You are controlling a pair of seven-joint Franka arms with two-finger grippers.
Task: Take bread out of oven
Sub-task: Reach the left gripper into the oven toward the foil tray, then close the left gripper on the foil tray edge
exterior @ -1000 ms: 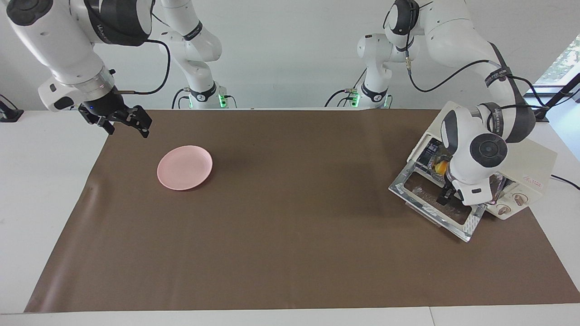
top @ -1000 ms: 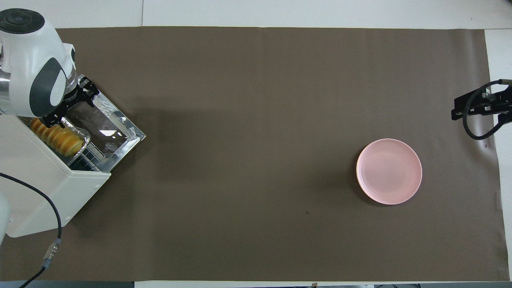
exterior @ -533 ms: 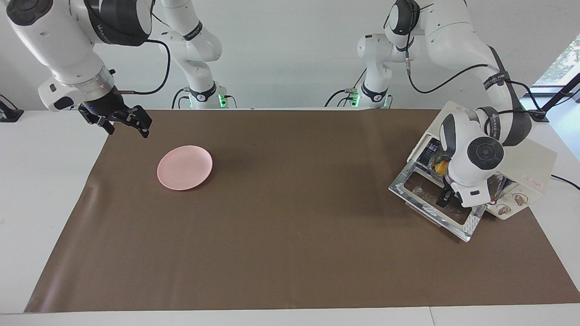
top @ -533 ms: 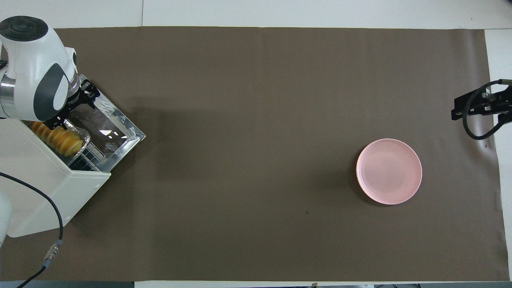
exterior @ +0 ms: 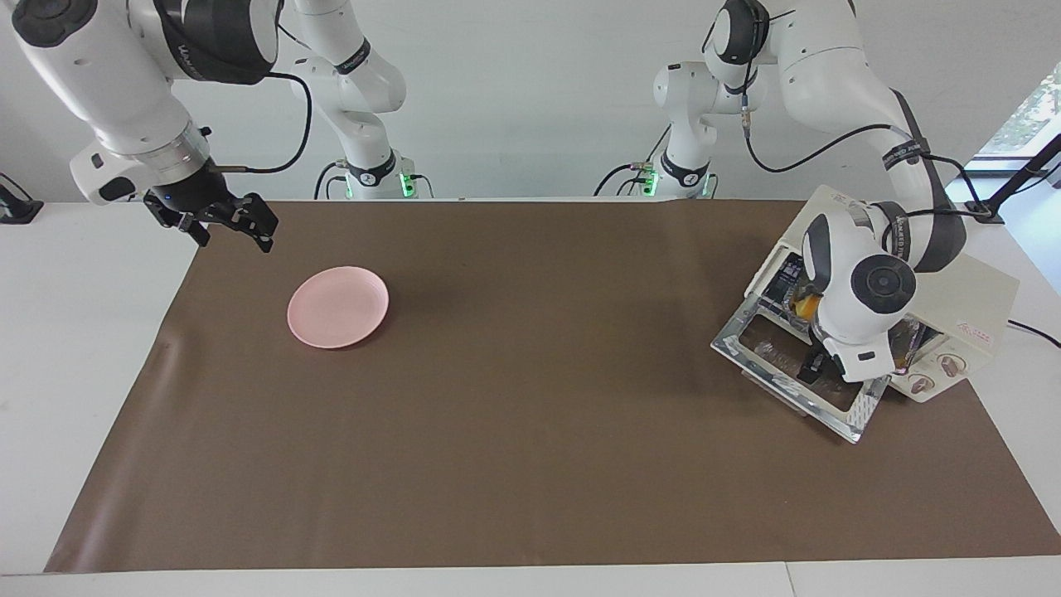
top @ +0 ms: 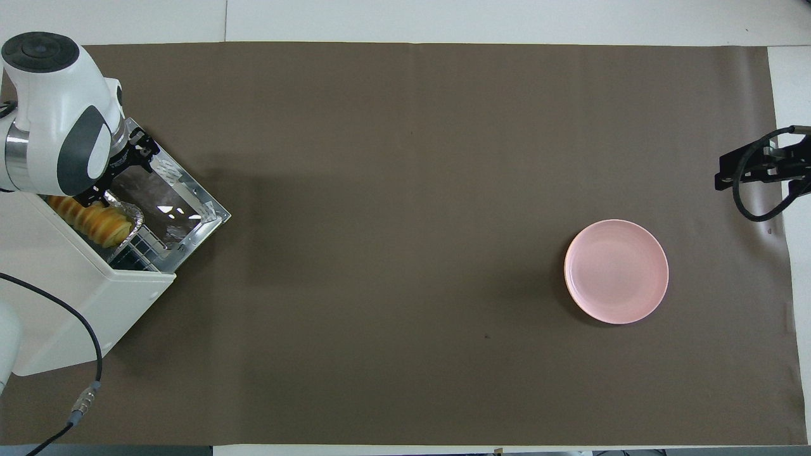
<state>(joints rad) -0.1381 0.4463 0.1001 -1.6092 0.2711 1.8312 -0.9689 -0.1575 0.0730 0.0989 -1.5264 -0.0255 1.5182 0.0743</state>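
Observation:
The cream-white oven (top: 70, 304) (exterior: 970, 298) stands at the left arm's end of the table. Its glass door (top: 184, 202) (exterior: 779, 365) is folded down flat. The yellow-orange ridged bread (top: 95, 218) (exterior: 802, 307) lies in a crinkled foil tray (top: 130, 212) in the oven's mouth. My left gripper (top: 119, 170) (exterior: 816, 366) is open. It hangs low over the open door, right beside the end of the bread farther from the robots. The wrist hides part of the bread. My right gripper (exterior: 234, 225) (top: 738, 171) is open and empty, raised over the mat's edge at the right arm's end, and waits.
A round pink plate (top: 616, 271) (exterior: 337, 306) lies on the brown mat (top: 405, 253) toward the right arm's end. A black cable (top: 89, 354) runs over the oven's top. The oven's two knobs (exterior: 932, 373) face away from the robots.
My left wrist has shifted a little toward the oven's mouth and lower over the door. The bread, the door, the plate and the right arm have not moved.

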